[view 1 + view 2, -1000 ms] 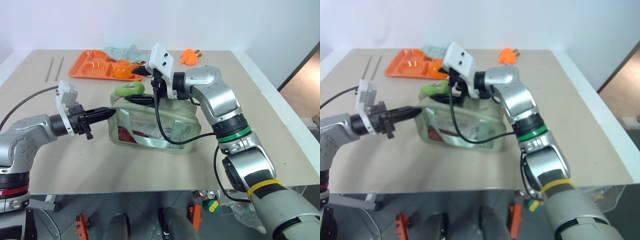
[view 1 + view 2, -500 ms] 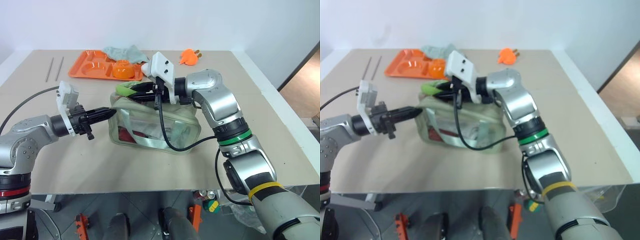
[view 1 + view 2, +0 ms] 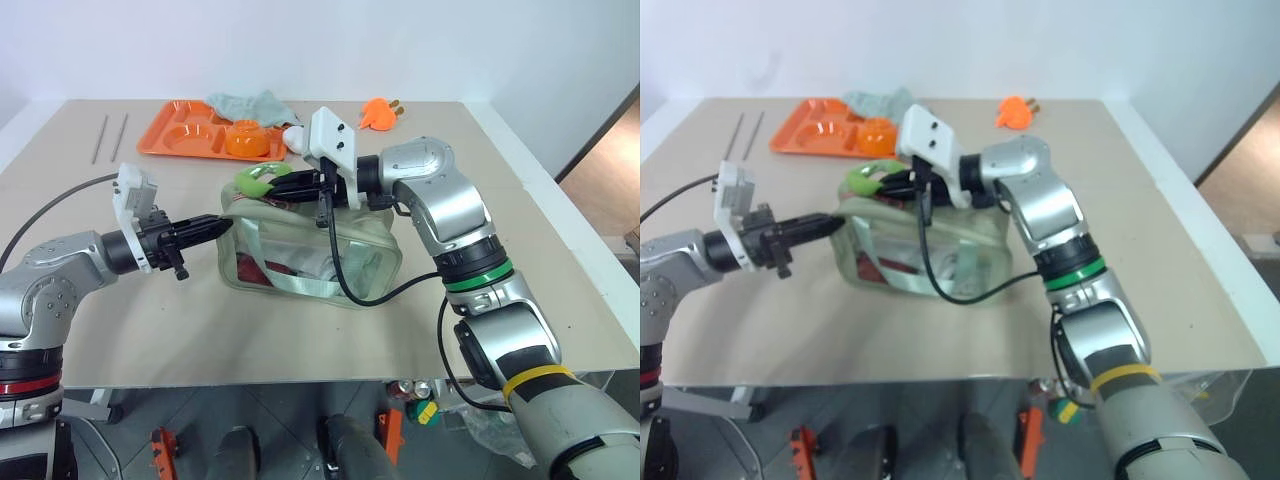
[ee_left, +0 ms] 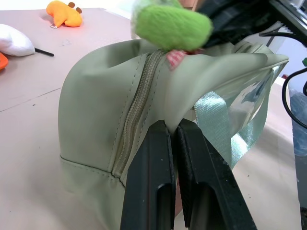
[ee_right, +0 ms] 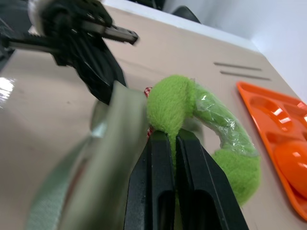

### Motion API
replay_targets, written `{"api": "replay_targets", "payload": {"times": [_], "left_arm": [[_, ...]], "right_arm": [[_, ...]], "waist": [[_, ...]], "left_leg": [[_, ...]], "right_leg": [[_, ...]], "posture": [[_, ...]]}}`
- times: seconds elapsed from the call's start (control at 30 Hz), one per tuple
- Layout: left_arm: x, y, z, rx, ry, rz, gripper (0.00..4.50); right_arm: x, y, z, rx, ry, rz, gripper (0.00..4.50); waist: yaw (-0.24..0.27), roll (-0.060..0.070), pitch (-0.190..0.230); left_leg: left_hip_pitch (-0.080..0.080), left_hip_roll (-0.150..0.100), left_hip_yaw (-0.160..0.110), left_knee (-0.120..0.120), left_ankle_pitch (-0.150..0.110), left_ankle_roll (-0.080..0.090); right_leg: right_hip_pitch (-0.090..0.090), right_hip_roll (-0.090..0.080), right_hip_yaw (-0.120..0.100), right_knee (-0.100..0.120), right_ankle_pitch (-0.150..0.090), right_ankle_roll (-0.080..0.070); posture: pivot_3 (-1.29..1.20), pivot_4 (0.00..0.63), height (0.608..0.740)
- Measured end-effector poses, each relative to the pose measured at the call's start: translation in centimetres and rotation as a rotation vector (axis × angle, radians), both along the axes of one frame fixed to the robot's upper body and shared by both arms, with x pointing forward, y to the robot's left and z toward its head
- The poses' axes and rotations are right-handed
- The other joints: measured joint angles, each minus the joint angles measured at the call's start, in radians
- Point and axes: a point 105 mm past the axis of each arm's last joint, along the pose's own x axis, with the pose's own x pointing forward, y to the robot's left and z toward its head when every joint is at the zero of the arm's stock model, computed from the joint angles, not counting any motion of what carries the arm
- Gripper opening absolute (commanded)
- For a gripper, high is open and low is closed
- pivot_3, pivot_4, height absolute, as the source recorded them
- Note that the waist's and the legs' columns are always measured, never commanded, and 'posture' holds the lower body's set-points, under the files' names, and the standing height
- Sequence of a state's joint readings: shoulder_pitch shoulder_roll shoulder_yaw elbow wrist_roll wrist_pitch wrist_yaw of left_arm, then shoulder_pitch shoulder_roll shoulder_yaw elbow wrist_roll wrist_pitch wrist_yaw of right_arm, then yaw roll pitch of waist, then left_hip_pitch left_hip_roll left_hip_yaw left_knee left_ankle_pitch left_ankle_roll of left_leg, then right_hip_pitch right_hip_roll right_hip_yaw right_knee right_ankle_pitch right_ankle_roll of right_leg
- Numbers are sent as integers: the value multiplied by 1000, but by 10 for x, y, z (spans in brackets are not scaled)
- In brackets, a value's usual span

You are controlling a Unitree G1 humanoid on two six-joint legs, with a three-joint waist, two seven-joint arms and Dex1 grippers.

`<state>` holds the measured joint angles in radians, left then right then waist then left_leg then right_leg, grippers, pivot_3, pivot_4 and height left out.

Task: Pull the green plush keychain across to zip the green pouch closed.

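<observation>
My right claw (image 3: pixel 283 186) has just snapped together: a second ago its fingers stood spread above the green plush keychain (image 3: pixel 256 179), and now they are pressed tight on the fuzzy ring. In the right wrist view the two black fingers (image 5: pixel 160 182) squeeze the lime plush (image 5: pixel 192 124) between them, with most of the ring curling past the tips. So the pull tab is now in my grip, and I judge the zipping stroke can begin; I cannot tell how much of the zipper (image 4: pixel 136 108) is still open from here.

The keychain sits just left of centre in the left eye frame, at the tips of my right claw and on top of the left end of the green pouch (image 3: pixel 310 250). Its pinkish clasp (image 4: pixel 175 57) meets the zipper track right at the pouch's crown.

My left claw (image 3: pixel 222 226) has not shifted; its fingers are pressed together on a fold of fabric at the pouch's left end, low and left of the keychain, holding that end against the coming pull.

The pouch rests mid-frame on the desk (image 3: pixel 520 260). Further out, toward the upper left of the frame, lie an orange tray (image 3: pixel 200 130) and a teal cloth (image 3: pixel 245 102), and an orange plush toy (image 3: pixel 378 113) sits upper centre, well apart from my work.
</observation>
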<state>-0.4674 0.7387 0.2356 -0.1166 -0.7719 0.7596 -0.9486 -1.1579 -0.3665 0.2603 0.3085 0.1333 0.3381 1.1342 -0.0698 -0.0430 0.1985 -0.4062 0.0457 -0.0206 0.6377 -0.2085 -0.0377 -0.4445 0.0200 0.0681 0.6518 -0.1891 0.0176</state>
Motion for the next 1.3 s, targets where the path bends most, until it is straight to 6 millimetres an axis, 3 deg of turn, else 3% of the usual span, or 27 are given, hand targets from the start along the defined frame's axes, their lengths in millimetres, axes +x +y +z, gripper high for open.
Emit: {"api": "replay_targets", "payload": {"times": [0.07, 0.37, 0.43, 0.53, 0.63, 0.73, 0.9, 1.13, 1.3], "left_arm": [[0, -1, 0, -5, 0, -5, 0], [1, -1, 0, -14, -8, -9, 0], [2, -2, 0, -15, -6, -13, 0], [1, -5, -2, -15, 0, -27, 0], [1, -4, -2, -15, 0, -26, 0], [0, -5, -2, -16, 2, -30, 0], [-1, -5, -4, -15, 8, -33, 0], [-1, -5, -4, -14, 11, -31, 0], [-4, -7, -5, -13, 19, -36, 0]], "right_arm": [[5, -24, 13, -18, -45, -45, 46], [-2, -86, 37, -126, -155, -109, 46], [-5, -95, 34, -158, -167, -116, 46], [-10, -137, 13, -335, -206, -199, 46], [-12, -152, 4, -425, -234, -239, 46], [-13, -182, -14, -632, -299, -327, 46], [-14, -183, -24, -691, -323, -336, 46], [-23, -167, -41, -670, -286, -289, 46], [-30, -150, -86, -706, -202, -208, 46]], "waist": [[4, 0, 0], [15, 0, 0], [17, 0, 0], [26, 0, 0], [24, 0, 0], [21, 0, 0], [21, 0, 0], [21, 0, 0], [21, 0, 0]], "left_leg": [[0, -1, 0, 0, 0, 0], [1, -1, 1, -1, 0, 0], [1, 0, 1, -1, 0, 0], [0, -2, 1, -1, 0, 0], [1, -2, 3, -1, 0, 0], [3, -2, 4, -1, 0, 0], [3, -2, 5, 0, 0, 0], [3, -1, 5, 0, 0, 0], [4, -1, 5, 0, 0, 0]], "right_leg": [[0, -1, 0, -1, 0, 1], [0, 0, 0, -1, -1, 0], [0, 0, 0, -1, -1, 0], [0, -2, 0, -2, -2, 1], [0, -2, 1, -2, -2, 2], [1, -2, 2, -1, -2, 0], [1, -2, 4, -1, -2, -2], [1, -2, 4, -1, -1, 0], [1, -1, 3, -1, -1, 0]], "posture": [[0, 150, 740], [0, 150, 740], [0, 150, 740], [0, 150, 740], [0, 150, 740], [0, 150, 740], [0, 150, 740], [0, 150, 740], [0, 150, 740]]}}
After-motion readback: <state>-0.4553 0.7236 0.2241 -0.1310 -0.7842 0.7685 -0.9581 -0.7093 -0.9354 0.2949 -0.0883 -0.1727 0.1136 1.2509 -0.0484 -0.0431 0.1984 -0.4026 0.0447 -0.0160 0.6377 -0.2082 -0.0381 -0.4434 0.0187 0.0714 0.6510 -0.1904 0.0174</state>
